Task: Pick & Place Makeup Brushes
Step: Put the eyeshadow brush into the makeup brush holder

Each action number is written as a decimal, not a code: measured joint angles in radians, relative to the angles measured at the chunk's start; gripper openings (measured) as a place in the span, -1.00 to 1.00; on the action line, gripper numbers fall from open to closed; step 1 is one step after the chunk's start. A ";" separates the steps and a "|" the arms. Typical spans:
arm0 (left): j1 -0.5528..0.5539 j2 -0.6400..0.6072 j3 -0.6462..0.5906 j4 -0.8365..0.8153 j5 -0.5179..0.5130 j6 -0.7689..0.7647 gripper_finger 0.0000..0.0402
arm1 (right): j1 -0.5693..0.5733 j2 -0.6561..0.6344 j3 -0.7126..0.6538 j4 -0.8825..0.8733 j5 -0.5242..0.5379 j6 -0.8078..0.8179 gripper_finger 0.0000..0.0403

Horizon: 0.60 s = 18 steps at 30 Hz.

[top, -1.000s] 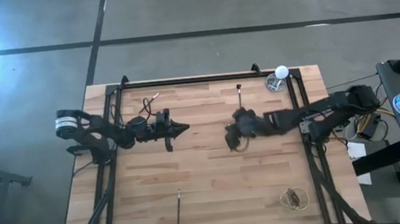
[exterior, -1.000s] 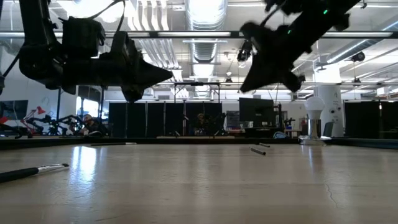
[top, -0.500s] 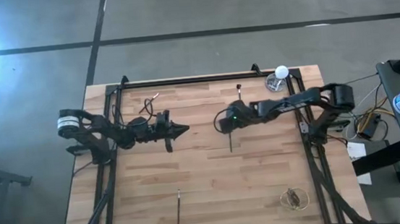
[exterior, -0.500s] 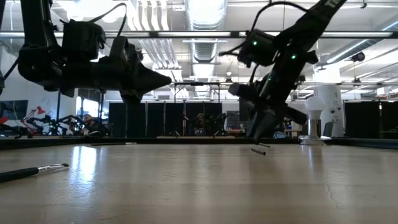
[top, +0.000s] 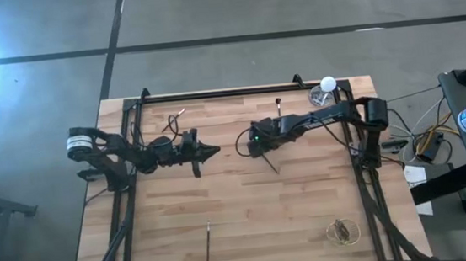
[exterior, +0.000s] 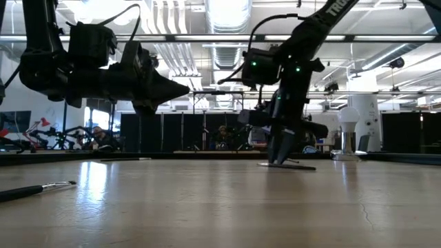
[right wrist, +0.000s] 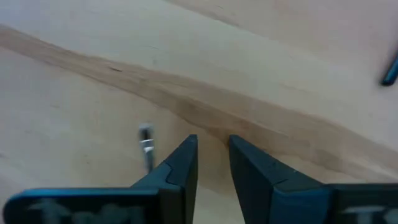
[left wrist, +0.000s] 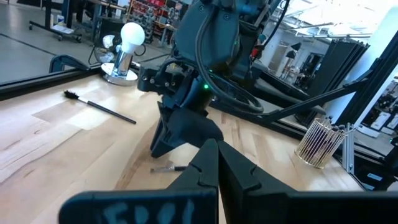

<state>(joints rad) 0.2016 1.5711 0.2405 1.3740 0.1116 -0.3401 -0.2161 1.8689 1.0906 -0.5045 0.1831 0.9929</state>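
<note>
Several makeup brushes lie flat on the wooden table. One dark brush lies at mid-table, and its silvery end sits right beside my right gripper. That gripper points straight down with its tips at the tabletop, narrowly open. It is also seen from the left wrist. Another brush lies toward the far edge, one near the near edge, and a short one far left. My left gripper hangs shut and level above the table. My right gripper comes from above, pointing down, with its fingertips at the tabletop next to the brush's silvery end. The brush lies flat on the table outside the fingers. I cannot tell whether a finger touches it.
A wire holder stands at the near right corner. A white-bulbed stand sits at the far right corner. Black frame rails run along the far edge and both sides. Bare wood lies between the two arms and toward the near edge.
My right gripper has swung from a raised, tilted pose toward the table's left and down, and now stands upright with its tips at the tabletop. The brush beside it has turned slightly and now lies slanted. My left arm has kept still.
</note>
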 joint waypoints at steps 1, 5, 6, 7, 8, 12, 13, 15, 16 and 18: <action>0.000 0.000 0.000 0.000 0.000 0.000 -1.00 | 0.000 0.013 0.017 -0.003 0.000 -0.007 -0.61; 0.000 0.000 0.000 0.000 0.000 0.000 -1.00 | -0.001 0.051 0.088 -0.075 -0.001 -0.050 -0.66; 0.000 0.000 0.000 0.000 0.000 0.000 -1.00 | -0.001 0.056 0.105 -0.102 -0.002 -0.063 -0.66; 0.000 0.000 0.000 0.000 0.000 0.000 -1.00 | -0.001 0.060 0.125 -0.129 -0.003 -0.080 -0.66; 0.000 0.000 0.000 0.000 0.000 0.000 -1.00 | -0.001 0.060 0.142 -0.146 -0.004 -0.102 -0.65; 0.000 0.000 0.000 0.000 0.000 0.000 -1.00 | 0.005 0.056 0.199 -0.149 -0.055 -0.230 -0.58; 0.000 0.000 0.000 0.000 0.000 0.000 -1.00 | 0.011 0.056 0.211 -0.148 -0.074 -0.273 -0.55; 0.000 0.000 0.000 -0.003 0.000 0.000 -1.00 | 0.028 0.061 0.237 -0.147 -0.105 -0.364 -0.50; 0.000 0.000 0.000 -0.005 0.000 0.001 -1.00 | 0.037 0.065 0.249 -0.144 -0.127 -0.400 -0.47; 0.000 0.000 0.000 -0.009 0.000 0.006 -1.00 | 0.052 0.084 0.267 -0.145 -0.162 -0.433 -0.43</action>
<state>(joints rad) 0.2016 1.5708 0.2405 1.3653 0.1116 -0.3339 -0.1644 1.9531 1.3572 -0.6495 0.0215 0.5600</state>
